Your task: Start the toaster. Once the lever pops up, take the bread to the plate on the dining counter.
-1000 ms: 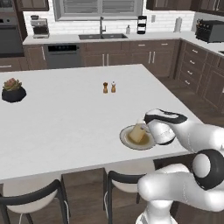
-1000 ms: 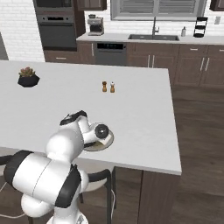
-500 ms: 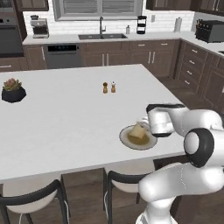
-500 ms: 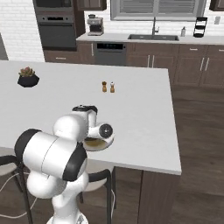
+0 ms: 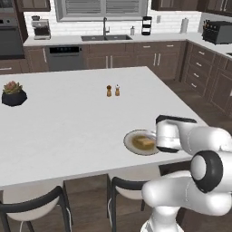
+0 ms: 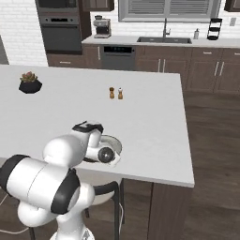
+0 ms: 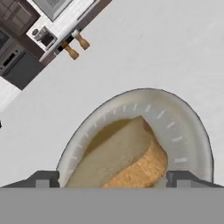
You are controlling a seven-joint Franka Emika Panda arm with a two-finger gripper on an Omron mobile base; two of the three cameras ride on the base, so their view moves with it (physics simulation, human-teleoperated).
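The bread (image 7: 120,159) lies tilted on the plate (image 7: 183,131), a pale slice with a golden crust. The plate (image 5: 129,141) sits near the front right edge of the white dining counter (image 5: 68,122). My gripper (image 7: 113,180) hangs just over it, open, with one fingertip on each side of the slice and a gap to each. From the left base camera the bread (image 5: 144,142) shows beside my white hand. From the right, the hand covers most of the plate (image 6: 117,144). A dark boxy appliance (image 5: 217,31) stands on the back right worktop; I cannot tell if it is the toaster.
Salt and pepper shakers (image 5: 113,90) stand mid-counter, and a potted plant (image 5: 13,93) sits at the far left. Dark stools (image 5: 129,190) are tucked under the counter's near edge. The counter's right edge (image 6: 187,140) drops to the wood floor.
The fingers have spread wide and let go of the bread, which now rests on the plate. The hand has drawn back slightly to the plate's near side.
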